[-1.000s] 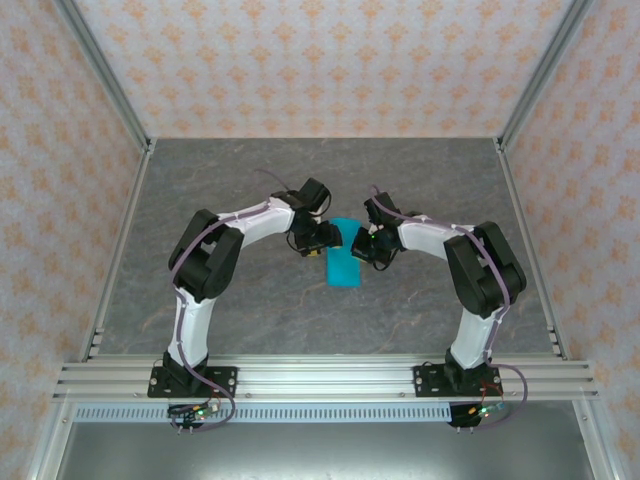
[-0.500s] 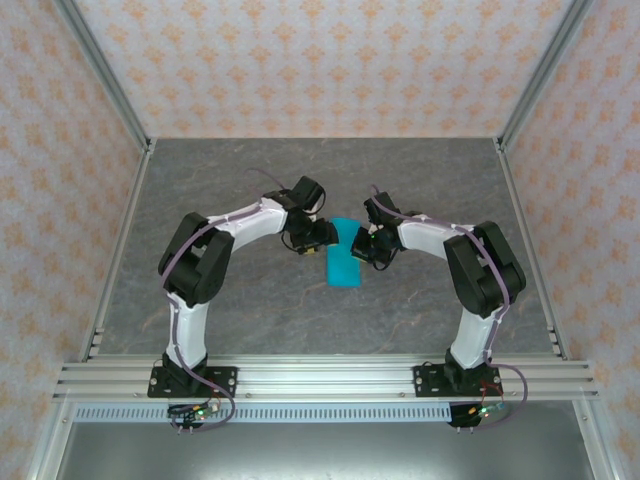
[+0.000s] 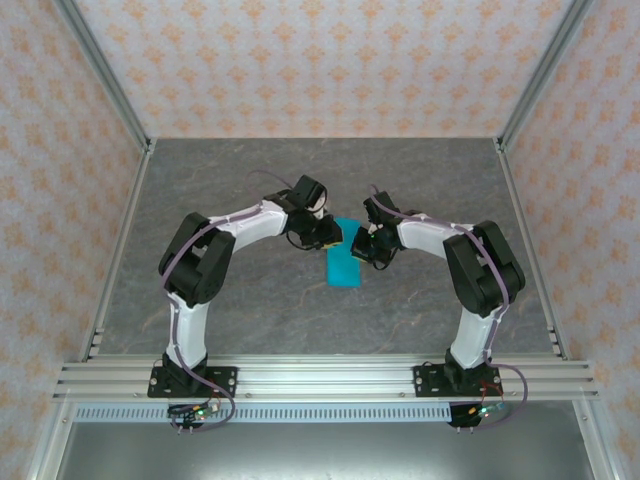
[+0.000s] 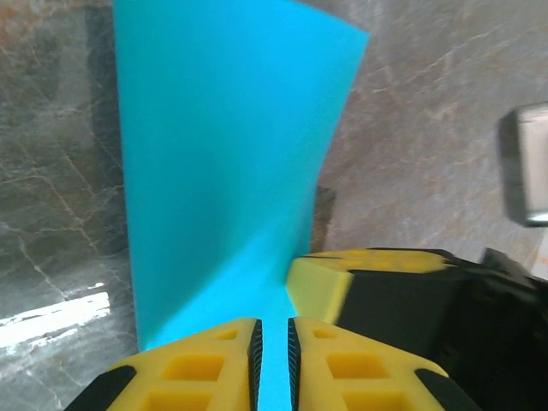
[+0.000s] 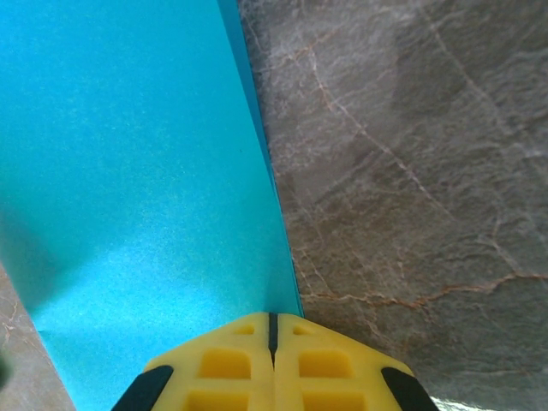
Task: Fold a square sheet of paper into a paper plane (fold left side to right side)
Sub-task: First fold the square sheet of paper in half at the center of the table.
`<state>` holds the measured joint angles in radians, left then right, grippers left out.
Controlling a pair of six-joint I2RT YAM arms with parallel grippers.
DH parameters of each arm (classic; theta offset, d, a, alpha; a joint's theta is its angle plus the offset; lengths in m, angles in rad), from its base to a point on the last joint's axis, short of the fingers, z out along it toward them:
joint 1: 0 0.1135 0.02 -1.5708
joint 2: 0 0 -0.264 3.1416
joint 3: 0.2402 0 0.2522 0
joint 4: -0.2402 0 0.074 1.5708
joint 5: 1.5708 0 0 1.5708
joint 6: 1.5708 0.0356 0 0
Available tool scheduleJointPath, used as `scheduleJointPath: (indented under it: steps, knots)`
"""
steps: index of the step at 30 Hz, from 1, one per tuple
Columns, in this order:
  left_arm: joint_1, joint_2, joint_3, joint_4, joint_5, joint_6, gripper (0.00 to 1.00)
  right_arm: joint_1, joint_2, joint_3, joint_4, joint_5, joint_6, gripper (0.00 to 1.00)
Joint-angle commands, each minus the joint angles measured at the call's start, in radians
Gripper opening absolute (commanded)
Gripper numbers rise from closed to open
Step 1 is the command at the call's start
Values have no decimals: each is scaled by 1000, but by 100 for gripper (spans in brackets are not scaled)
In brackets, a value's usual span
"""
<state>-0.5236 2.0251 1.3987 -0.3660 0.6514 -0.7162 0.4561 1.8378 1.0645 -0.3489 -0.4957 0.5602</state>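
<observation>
The square sheet of paper (image 3: 342,262) is bright cyan and lies on the grey table as a tall, narrow rectangle, its doubled edge showing in the right wrist view (image 5: 128,171). No paper plane is in view. My left gripper (image 3: 328,234) hangs over the sheet's left edge, short of the far corner. In the left wrist view (image 4: 274,330) its jaws stand a narrow slit apart, with cyan paper (image 4: 223,154) showing through the slit. My right gripper (image 3: 366,243) is at the middle of the right edge. It is shut, with its tips (image 5: 272,318) on the paper's right edge.
The grey marbled table (image 3: 240,310) is enclosed by patterned walls with metal posts. The right gripper's yellow finger (image 4: 342,282) sits close beside the left one's tips. Both arm bases are bolted to the rail at the near edge (image 3: 320,380).
My left arm has shifted right, over the paper's left edge, short of the far corner, and its jaws have narrowed from wide to a slit. The right arm and the paper have stayed put.
</observation>
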Motion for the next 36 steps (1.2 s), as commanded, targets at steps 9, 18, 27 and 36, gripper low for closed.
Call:
scheduleJointPath:
  steps: [9,18,27,36]
  knots:
    - [2,66,-13,-67,-60,67,15,9,95,-23,-141,102,-33,5]
    - [30,75,-78,-53,-73,89,15,9,102,-21,-164,115,-45,5]
    - [68,39,-117,-47,-77,108,18,9,112,-22,-185,129,-57,5]
    - [111,-58,-145,-62,-81,136,18,9,105,-18,-177,116,-59,5]
